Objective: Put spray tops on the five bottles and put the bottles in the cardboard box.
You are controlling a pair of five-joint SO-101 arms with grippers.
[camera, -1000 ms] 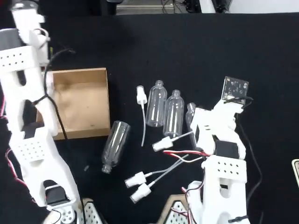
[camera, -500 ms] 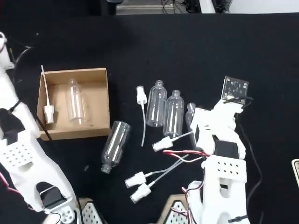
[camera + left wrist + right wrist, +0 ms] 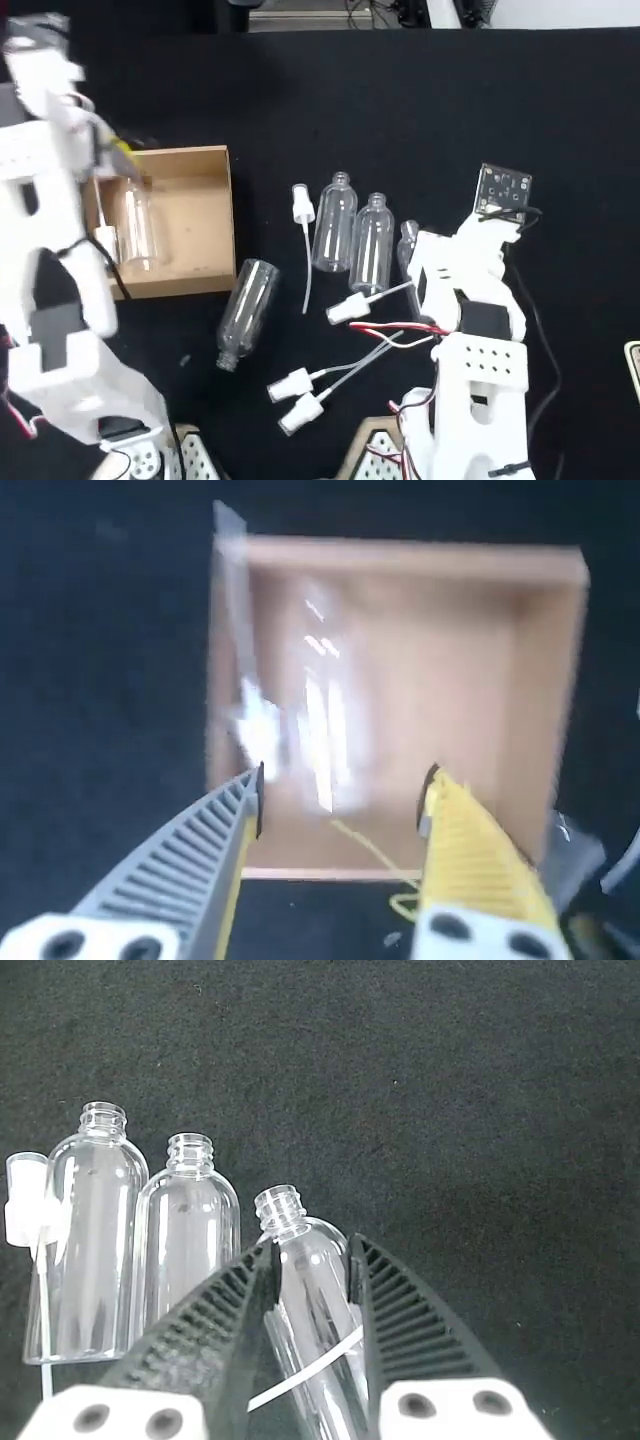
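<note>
**Left hand open over the cardboard box, right hand part shut above a bottle**

The black table (image 3: 400, 100) carries everything. The left arm (image 3: 50, 250) rises along the far-left side of the cardboard box (image 3: 195, 215). Its left hand (image 3: 340, 780) hangs above the box with its fingers spread apart and nothing between them. The right arm (image 3: 480, 340) stands well to the right of the box. Its right hand (image 3: 312, 1250) hangs part shut above the outer bottle (image 3: 310, 1300), with nothing between its fingers; this is the bottle farthest from the box.

The box lies open side up. A boxed bottle (image 3: 138, 225) lies inside it near its left wall.

Just off the box's near right corner lies a tipped bottle (image 3: 245, 312), its mouth pointing away from the box. Farther right of the box lie two paired bottles (image 3: 335, 222), side by side with bare necks pointing to the table's far edge, between the box and the outer bottle.

A boxed spray top (image 3: 107, 238) lies in the box beside its bottle. A lone spray top (image 3: 302, 205) lies between the box and the paired bottles, its tube trailing toward the near edge. A middle spray top (image 3: 350, 307) lies right of the tipped bottle. Two near spray tops (image 3: 290, 384) lie well off the box's near side, close together.
</note>
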